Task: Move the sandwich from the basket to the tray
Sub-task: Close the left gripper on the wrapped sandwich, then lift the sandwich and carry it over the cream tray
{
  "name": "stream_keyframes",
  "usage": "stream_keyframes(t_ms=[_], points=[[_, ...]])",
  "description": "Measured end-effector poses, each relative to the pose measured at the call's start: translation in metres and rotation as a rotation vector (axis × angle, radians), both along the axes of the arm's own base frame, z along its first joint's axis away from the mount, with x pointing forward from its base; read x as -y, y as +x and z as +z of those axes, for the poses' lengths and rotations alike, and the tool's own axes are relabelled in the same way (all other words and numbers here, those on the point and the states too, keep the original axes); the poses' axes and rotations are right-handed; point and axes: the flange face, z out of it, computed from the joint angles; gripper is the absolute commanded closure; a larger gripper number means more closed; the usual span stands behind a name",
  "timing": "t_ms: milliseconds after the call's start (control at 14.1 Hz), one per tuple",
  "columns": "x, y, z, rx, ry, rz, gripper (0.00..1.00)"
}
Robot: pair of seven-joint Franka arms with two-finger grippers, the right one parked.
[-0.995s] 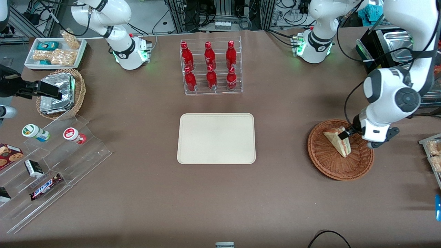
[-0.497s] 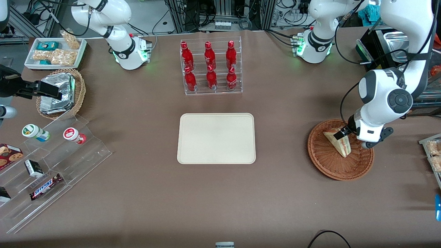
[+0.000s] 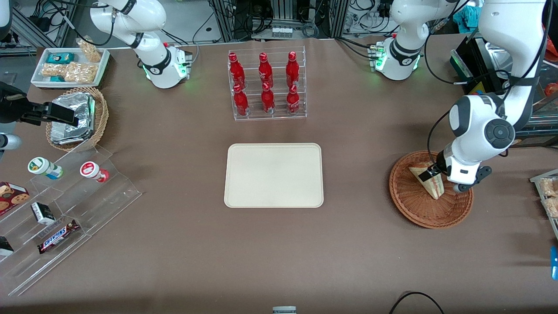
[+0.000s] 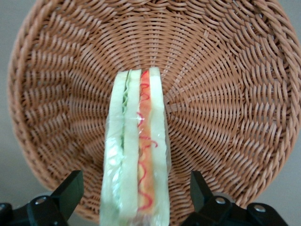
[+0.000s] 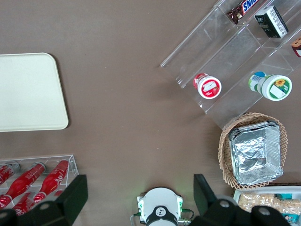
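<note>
The sandwich [image 3: 430, 184], a white-bread wedge with red and green filling, stands on edge in the round reddish-brown wicker basket [image 3: 425, 214] toward the working arm's end of the table. My left gripper [image 3: 430, 171] hangs just over the sandwich's upper end. In the left wrist view the sandwich [image 4: 136, 169] rises between the two black fingers [image 4: 70, 188], with clear gaps on both sides. The gripper [image 4: 135, 187] is open, and the basket's weave [image 4: 225, 94] fills the background. The cream tray [image 3: 273, 174] lies bare at the table's middle, well apart from the basket.
A clear rack of red bottles [image 3: 267, 85] stands farther from the front camera than the tray. Toward the parked arm's end are a stepped acrylic shelf with snacks [image 3: 65, 205], a tan basket with foil packets [image 3: 78, 117] and a white snack dish [image 3: 69, 65].
My left arm has shifted slightly toward the table's middle, bringing the gripper closer over the sandwich. The sandwich and basket have not moved.
</note>
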Motion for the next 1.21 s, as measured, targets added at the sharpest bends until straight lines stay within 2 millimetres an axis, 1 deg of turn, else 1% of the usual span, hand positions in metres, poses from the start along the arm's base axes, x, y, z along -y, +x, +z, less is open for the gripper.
stream_keyframes(t_ms=[71, 142, 213, 284, 568, 639, 710, 852, 995, 1137, 1208], points=[[0.000, 0.000, -0.005, -0.003, -0.003, 0.000, 0.00], [0.000, 0.000, -0.009, -0.007, -0.005, 0.001, 0.07], [0.000, -0.001, -0.012, -0.012, -0.006, 0.001, 0.17], [0.000, -0.001, -0.014, -0.015, -0.007, 0.002, 0.29], [0.000, -0.001, -0.016, -0.019, -0.007, 0.003, 0.71], [0.000, -0.001, -0.016, -0.019, -0.007, 0.003, 0.80], [-0.001, -0.001, -0.016, -0.019, -0.007, 0.004, 0.85], [-0.001, -0.001, -0.016, -0.019, -0.007, 0.004, 0.88], [-0.001, 0.000, -0.014, -0.015, -0.007, 0.004, 0.88], [0.000, 0.006, -0.007, -0.006, -0.006, 0.002, 0.88], [0.003, 0.009, 0.000, -0.013, -0.004, -0.005, 0.88]])
